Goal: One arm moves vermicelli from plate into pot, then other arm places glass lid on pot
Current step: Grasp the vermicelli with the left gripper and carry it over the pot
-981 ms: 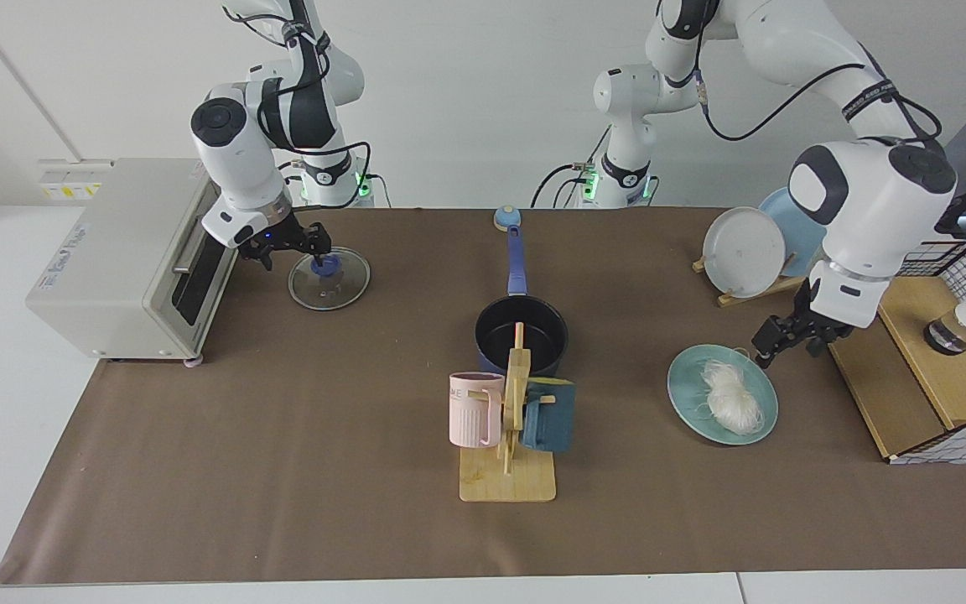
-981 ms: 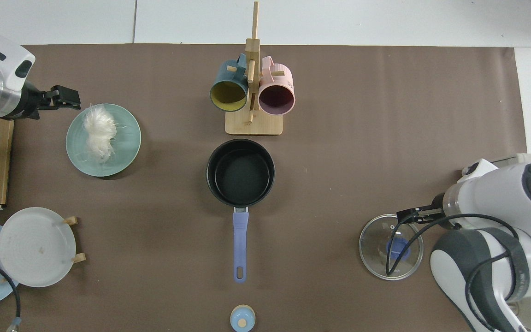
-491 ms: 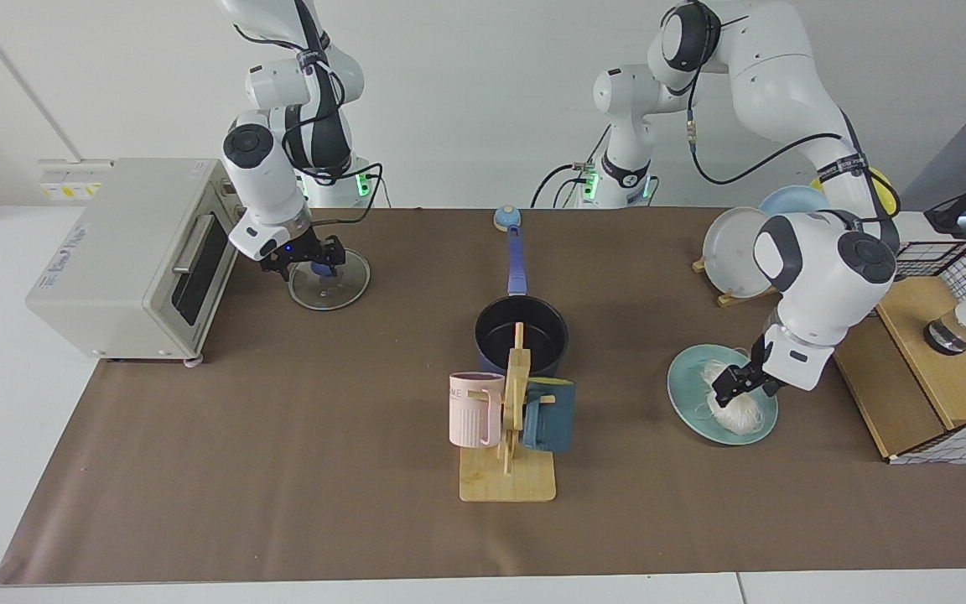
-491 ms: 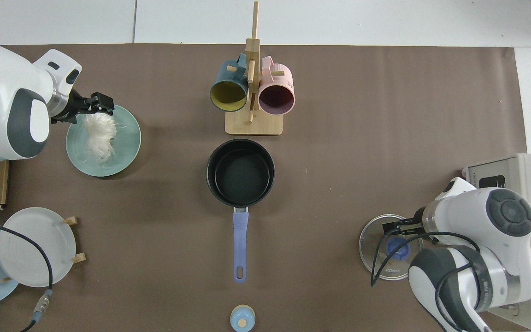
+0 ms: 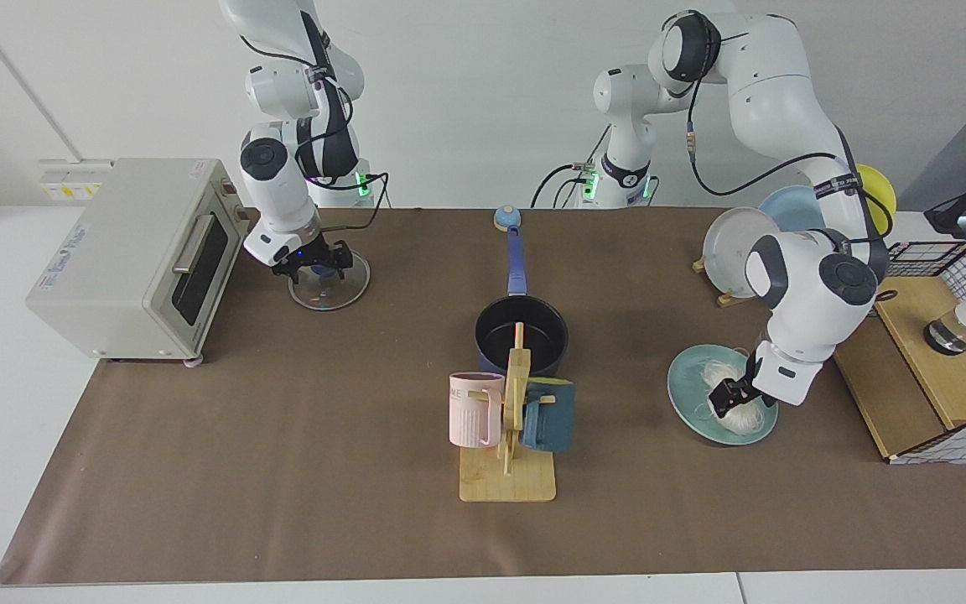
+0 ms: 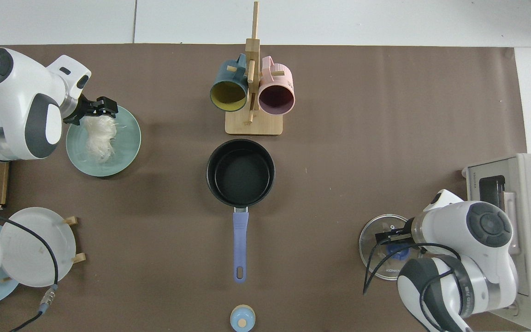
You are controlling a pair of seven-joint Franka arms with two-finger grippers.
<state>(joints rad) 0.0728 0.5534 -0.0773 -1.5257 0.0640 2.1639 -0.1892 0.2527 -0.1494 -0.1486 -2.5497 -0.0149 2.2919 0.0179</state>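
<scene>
A: Two arms, both bent down to the table. Left gripper (image 5: 733, 394) is low over the plate (image 5: 688, 407), elbow high, wrist angled down toward the vermicelli (image 5: 739, 411). From above, its dark fingers (image 6: 104, 103) sit at one end of the bundle (image 6: 99, 136).

B: Finger state?

A: Left: spread fully, tips at the noodles; cannot tell whether they pinch any threads. Right gripper (image 5: 313, 264) is down at the lid (image 5: 334, 289), beside the toaster oven (image 5: 127, 252), its fingers either side of the blue knob (image 6: 397, 249); cannot tell whether they press it.

B: Task things?

A: Vermicelli on the plate, toward the gripper's side. Pot (image 5: 522, 335) at mid-table, interior black and bare, handle (image 6: 240, 246) pointing to the robots' side. Lid flat on the table, well apart from the pot.

B: Any writing?

A: Pale lettering on the lid glass in the top view, too small to read for certain. Oven side panel carries a printed brand, not legible. Pink mug (image 5: 475, 407) on the wooden rack (image 5: 512, 436) shows letters near its rim, partly cut off.
</scene>
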